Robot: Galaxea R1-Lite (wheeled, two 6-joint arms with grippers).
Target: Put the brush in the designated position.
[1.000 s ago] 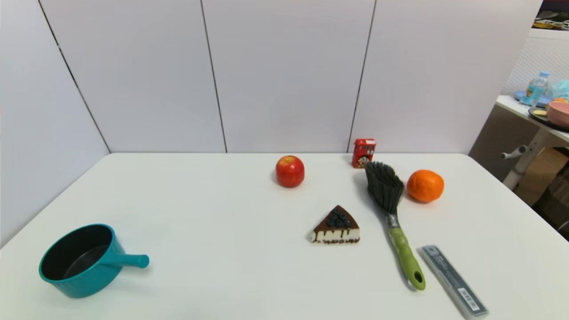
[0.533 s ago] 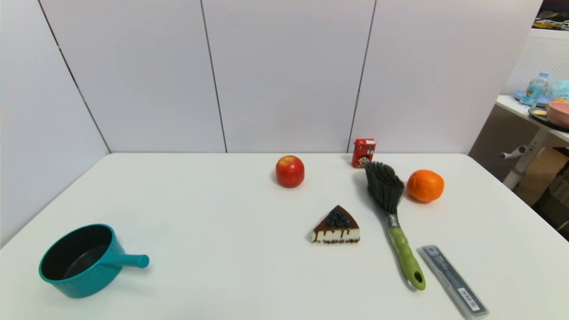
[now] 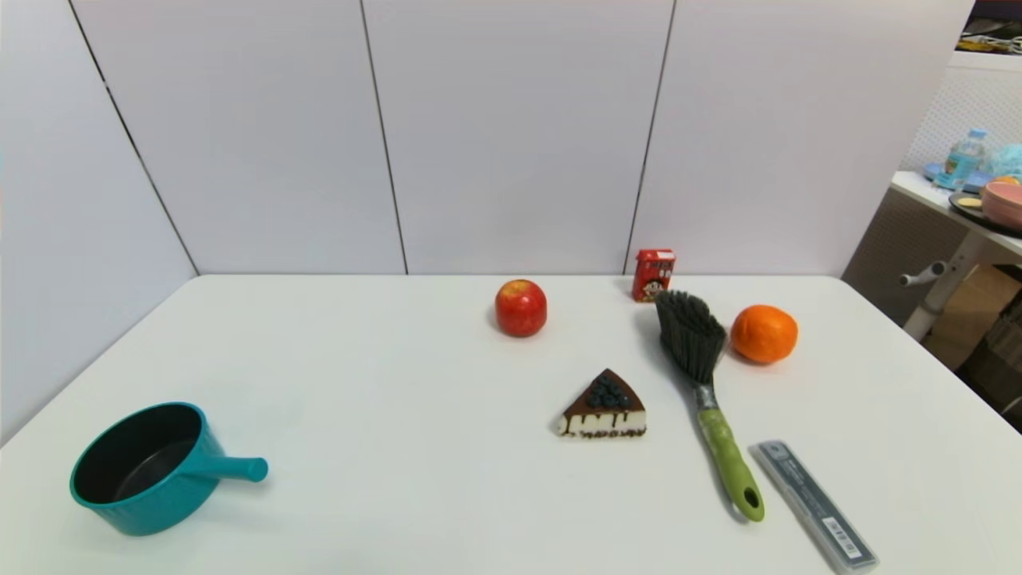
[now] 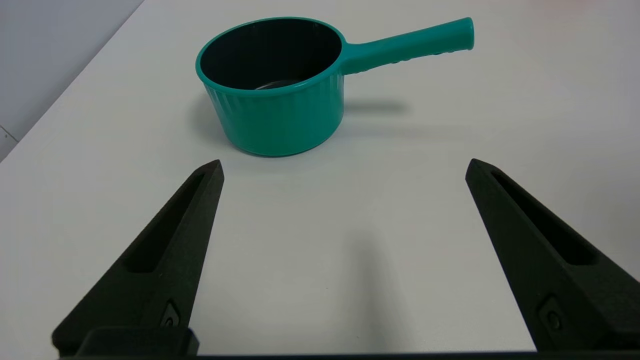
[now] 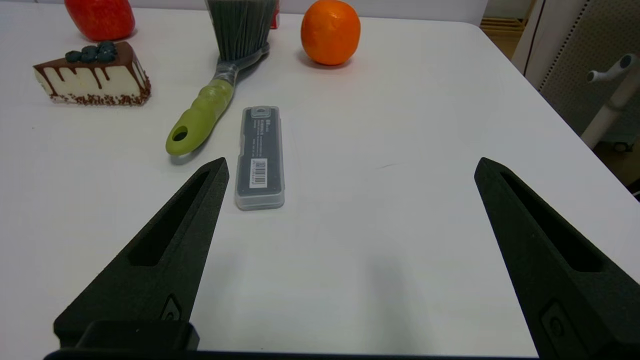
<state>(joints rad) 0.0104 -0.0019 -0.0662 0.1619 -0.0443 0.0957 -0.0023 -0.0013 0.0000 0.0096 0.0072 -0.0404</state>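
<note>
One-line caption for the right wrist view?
Open right gripper above the table, facing brush, grey case, cake slice and orange.

We are looking at a white table (image 3: pixel 335 375) running back to a wall of pale panels (image 3: pixel 511 136) split by thin dark seams. Even light is falling across both, casting only soft shadows. Off the table's right side a second table (image 3: pixel 970 216) (cluttered with a water bottle (image 3: pixel 964 156) and dishes (image 3: pixel 1002 204)) is standing before a perforated white panel (image 3: pixel 974 104).
</note>
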